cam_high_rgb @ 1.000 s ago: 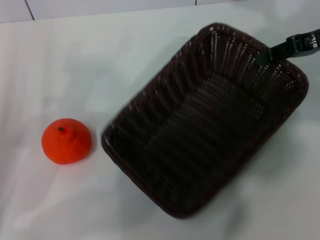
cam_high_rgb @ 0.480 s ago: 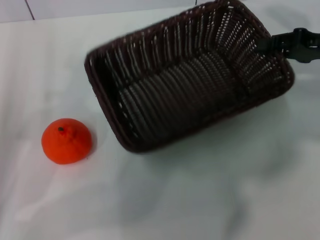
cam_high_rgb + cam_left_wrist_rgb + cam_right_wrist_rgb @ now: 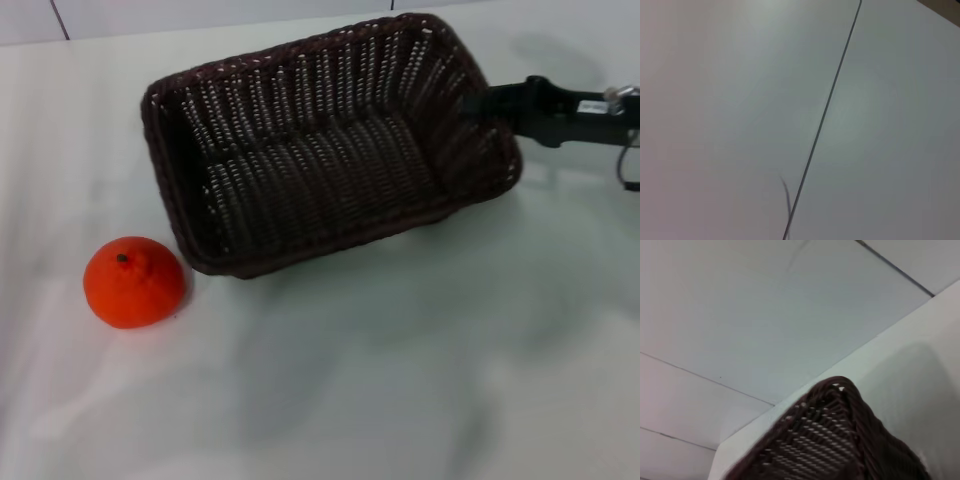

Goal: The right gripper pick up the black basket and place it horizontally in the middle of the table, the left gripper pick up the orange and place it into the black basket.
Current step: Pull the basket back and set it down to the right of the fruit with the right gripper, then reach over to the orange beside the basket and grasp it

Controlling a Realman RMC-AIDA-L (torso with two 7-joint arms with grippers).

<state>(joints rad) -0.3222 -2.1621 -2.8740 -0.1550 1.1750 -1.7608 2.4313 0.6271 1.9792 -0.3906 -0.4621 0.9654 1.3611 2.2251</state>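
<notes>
The black basket (image 3: 320, 150) lies roughly crosswise on the white table (image 3: 400, 380), its long side running left to right, slightly tilted. My right gripper (image 3: 480, 105) reaches in from the right and is shut on the basket's right rim. A corner of the basket also shows in the right wrist view (image 3: 830, 440). The orange (image 3: 134, 281) sits on the table just left of and in front of the basket's near left corner, apart from it. My left gripper is out of view; the left wrist view shows only a pale wall with a seam.
The wall edge (image 3: 200, 25) runs along the table's far side, close behind the basket. White tabletop stretches in front of the basket and the orange.
My right gripper has swung the basket from a diagonal lie to a crosswise one and carried it left and toward the far edge. The orange has not moved.
</notes>
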